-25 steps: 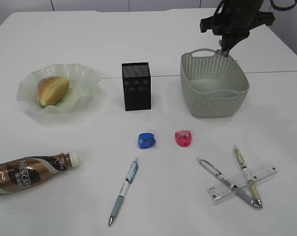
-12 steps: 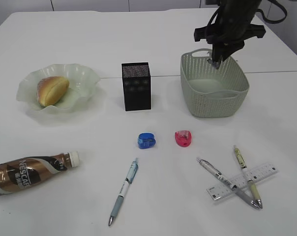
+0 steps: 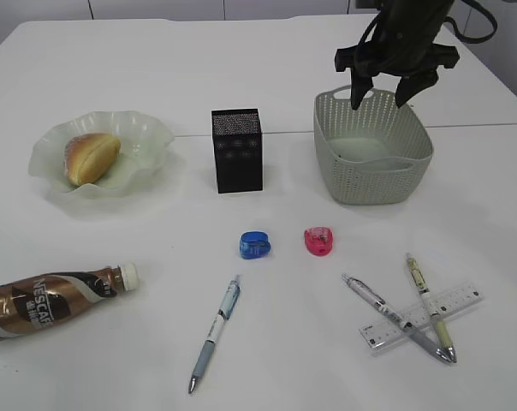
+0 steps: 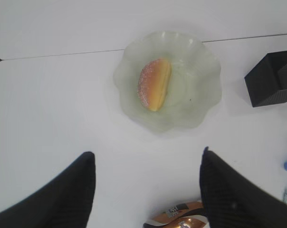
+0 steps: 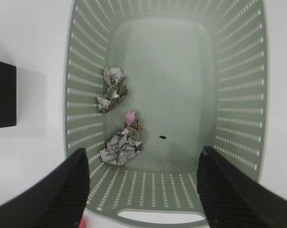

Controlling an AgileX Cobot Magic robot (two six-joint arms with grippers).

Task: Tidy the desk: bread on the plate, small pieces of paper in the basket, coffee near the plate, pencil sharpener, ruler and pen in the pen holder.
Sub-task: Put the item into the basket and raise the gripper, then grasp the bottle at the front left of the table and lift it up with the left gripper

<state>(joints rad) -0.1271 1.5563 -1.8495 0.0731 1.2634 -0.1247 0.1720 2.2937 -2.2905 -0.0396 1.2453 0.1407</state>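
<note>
My right gripper (image 3: 382, 94) is open and empty above the grey-green basket (image 3: 353, 184). In the right wrist view the gripper (image 5: 143, 164) hangs over the basket (image 5: 238, 95), where crumpled paper pieces (image 5: 120, 142) lie. The bread (image 3: 91, 157) lies on the pale green plate (image 3: 151, 128). The coffee bottle (image 3: 49, 299) lies on its side at the front left. The black pen holder (image 3: 237, 150) stands mid-table. A blue sharpener (image 3: 255, 245), a pink sharpener (image 3: 319, 240), a pen (image 3: 216, 330), two more pens (image 3: 395, 317) and a ruler (image 3: 464, 301) lie in front. My left gripper (image 4: 146, 164) is open and empty above the table, between plate (image 4: 200, 90) and bottle (image 4: 176, 218).
The table seam runs behind the plate and the basket. The pen holder (image 4: 272, 78) shows at the right edge of the left wrist view, with the bread (image 4: 154, 90) on the plate there. The two right-hand pens cross over the ruler.
My right gripper has moved left over the basket, dipped toward it, and opened its fingers. The things on the table have not moved.
</note>
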